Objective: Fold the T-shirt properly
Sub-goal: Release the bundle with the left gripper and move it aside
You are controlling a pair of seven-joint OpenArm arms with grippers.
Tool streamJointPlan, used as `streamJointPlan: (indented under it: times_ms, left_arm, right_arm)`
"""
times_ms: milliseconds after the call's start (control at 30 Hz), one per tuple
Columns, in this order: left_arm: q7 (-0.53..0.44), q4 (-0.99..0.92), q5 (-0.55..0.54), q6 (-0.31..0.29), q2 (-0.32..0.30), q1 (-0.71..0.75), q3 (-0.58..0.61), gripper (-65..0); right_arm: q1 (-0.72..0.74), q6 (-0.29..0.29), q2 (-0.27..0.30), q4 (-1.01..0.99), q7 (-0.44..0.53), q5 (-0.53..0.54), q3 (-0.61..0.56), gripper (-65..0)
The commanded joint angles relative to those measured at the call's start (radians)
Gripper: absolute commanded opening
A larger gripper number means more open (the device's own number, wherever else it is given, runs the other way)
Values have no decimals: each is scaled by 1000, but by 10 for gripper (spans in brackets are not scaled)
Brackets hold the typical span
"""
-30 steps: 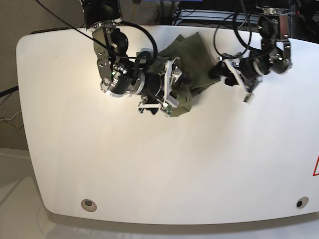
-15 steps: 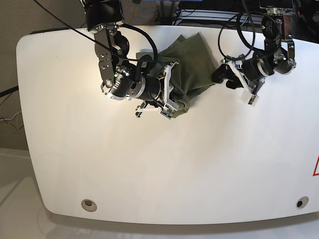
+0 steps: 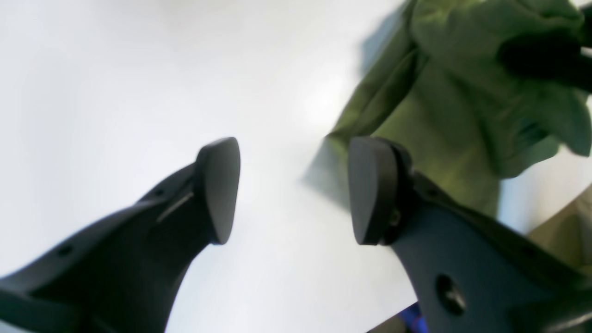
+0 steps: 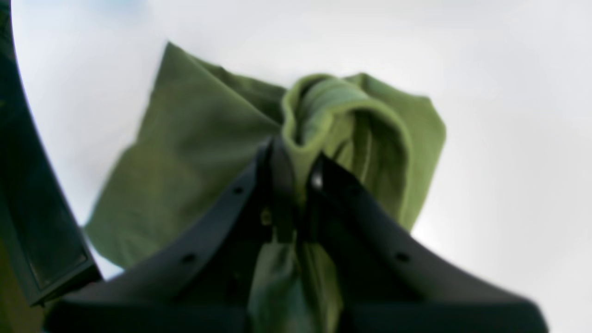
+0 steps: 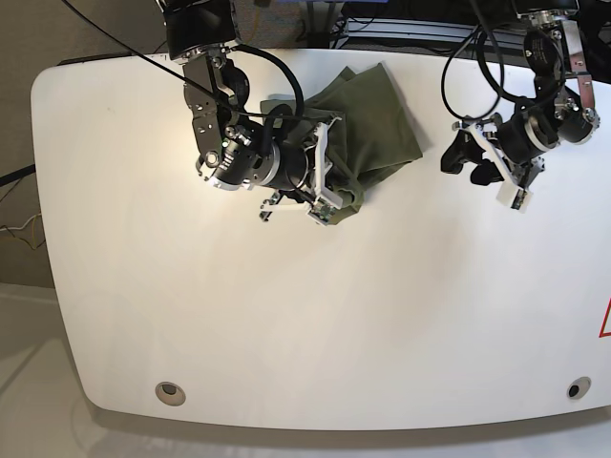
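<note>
Since a moment ago my left gripper (image 5: 465,157) has drawn away to the right, off the T-shirt (image 5: 372,114), and now hangs over bare table (image 5: 315,324) with a clear gap between it and the cloth's right corner. Its fingers (image 3: 222,185) stand well apart with nothing between them; in the left wrist view only white tabletop shows in the gap, and the shirt's edge lies just beyond the right finger.

My right gripper (image 4: 296,185) has kept its place at the shirt's near left side. Its fingers (image 4: 277,175) are pressed together on a bunched fold of the green cloth, which bulges up in a rolled loop just past the tips and trails down between the jaws toward the camera.

The T-shirt lies at the far middle of the table, crumpled, its far corner close to the table's far edge and its near left part gathered under my right arm (image 5: 239,153).
</note>
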Motion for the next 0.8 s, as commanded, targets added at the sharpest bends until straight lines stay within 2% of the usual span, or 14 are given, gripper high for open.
streamJointPlan:
  times_ms: [0, 133, 333, 400, 767]
  left_arm:
    - [-17, 17, 1, -7, -31, -7, -4, -304]
    - [-12, 53, 51, -7, -40, 16, 2, -297]
    - [-7, 81, 73, -5, -36, 35, 0, -291]
    - [-8, 78, 70, -5, -39, 34, -1, -289]
    - [-32, 29, 12, -38, -65, 6, 0, -259]
  right_arm:
    - [12, 11, 0, 1, 25, -1, 0, -650]
    - [38, 16, 3, -73, 79, -66, 8, -644]
    - [63, 16, 10, -118, 136, -136, 15, -405]
    - [60, 16, 12, -109, 127, -130, 15, -364]
    - [43, 16, -4, -24, 17, -89, 13, -468]
